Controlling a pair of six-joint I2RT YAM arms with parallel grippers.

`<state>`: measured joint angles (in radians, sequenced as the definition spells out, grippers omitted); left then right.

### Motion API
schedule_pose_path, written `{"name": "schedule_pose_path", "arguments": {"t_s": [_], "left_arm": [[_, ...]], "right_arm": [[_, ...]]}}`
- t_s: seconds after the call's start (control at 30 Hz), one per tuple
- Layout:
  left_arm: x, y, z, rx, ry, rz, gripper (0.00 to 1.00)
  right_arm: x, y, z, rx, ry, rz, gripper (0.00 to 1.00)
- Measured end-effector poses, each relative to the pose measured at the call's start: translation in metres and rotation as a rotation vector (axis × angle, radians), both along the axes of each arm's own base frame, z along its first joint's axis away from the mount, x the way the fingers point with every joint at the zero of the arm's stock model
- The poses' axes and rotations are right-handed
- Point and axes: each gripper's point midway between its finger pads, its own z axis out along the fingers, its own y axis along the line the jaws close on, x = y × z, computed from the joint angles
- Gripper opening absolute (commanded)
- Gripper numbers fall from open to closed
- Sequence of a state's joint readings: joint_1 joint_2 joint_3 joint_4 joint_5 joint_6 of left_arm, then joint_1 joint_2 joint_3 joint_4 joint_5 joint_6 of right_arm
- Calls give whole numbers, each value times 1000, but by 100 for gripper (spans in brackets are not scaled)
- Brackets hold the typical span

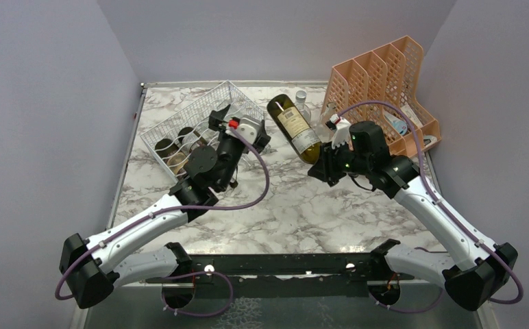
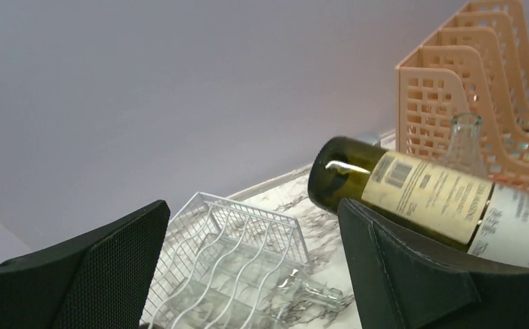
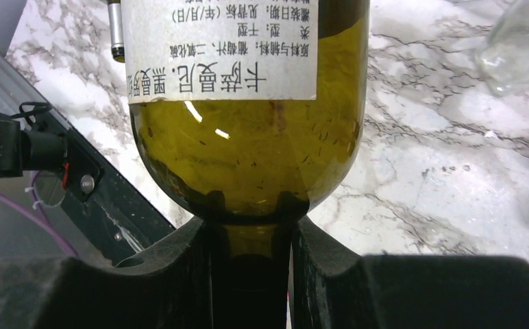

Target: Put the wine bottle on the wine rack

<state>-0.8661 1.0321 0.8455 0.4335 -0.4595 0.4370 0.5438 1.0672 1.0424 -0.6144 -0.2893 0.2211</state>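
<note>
- Right pincer (image 3: pixel 248 240): clamped on the neck of the wine bottle (image 1: pixel 294 127), one finger on each side of the glass.
- Wine bottle: held roughly level, base pointing away from the arms. It lies between the wine rack (image 1: pixel 193 116) and the peach file holder (image 1: pixel 385 75), and touches neither as far as can be seen.
- Progress: the grasp is made. The carry across to the rack, the lowering into a cradle and the release are all left to do.
- Left pincer (image 2: pixel 251 219): jaws wide apart and holding nothing, hovering at the rack's near right side.
- Overhead view only: shows the whole layout on the marble table (image 1: pixel 303 212), with the rack well to the left of the bottle. A small clear bottle (image 1: pixel 301 101) stands just behind the wine bottle.
- Left wrist view only: shows the bottle's dark base and barcode label, apparently clear of the tabletop, and the rack's wavy cradles seen from the side.
- Right wrist view only: confirms the grip on the neck and shows the back label. The rack is out of sight there.
</note>
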Motion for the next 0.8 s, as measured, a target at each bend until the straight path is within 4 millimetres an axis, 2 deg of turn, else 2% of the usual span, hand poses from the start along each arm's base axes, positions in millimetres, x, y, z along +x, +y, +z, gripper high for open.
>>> {"name": "schedule_pose_path", "arguments": {"t_s": [0.17, 0.3, 0.6, 0.8], "left_arm": [[-16, 25, 16, -224, 41, 24, 99], [-22, 36, 20, -300, 98, 42, 99], [-32, 46, 35, -355, 185, 55, 99], [-42, 57, 39, -379, 199, 50, 99]], "right_arm": [[6, 13, -13, 8, 41, 41, 1], [15, 24, -20, 20, 55, 60, 1], [62, 63, -32, 12, 64, 77, 1], [95, 107, -28, -11, 20, 104, 1]]}}
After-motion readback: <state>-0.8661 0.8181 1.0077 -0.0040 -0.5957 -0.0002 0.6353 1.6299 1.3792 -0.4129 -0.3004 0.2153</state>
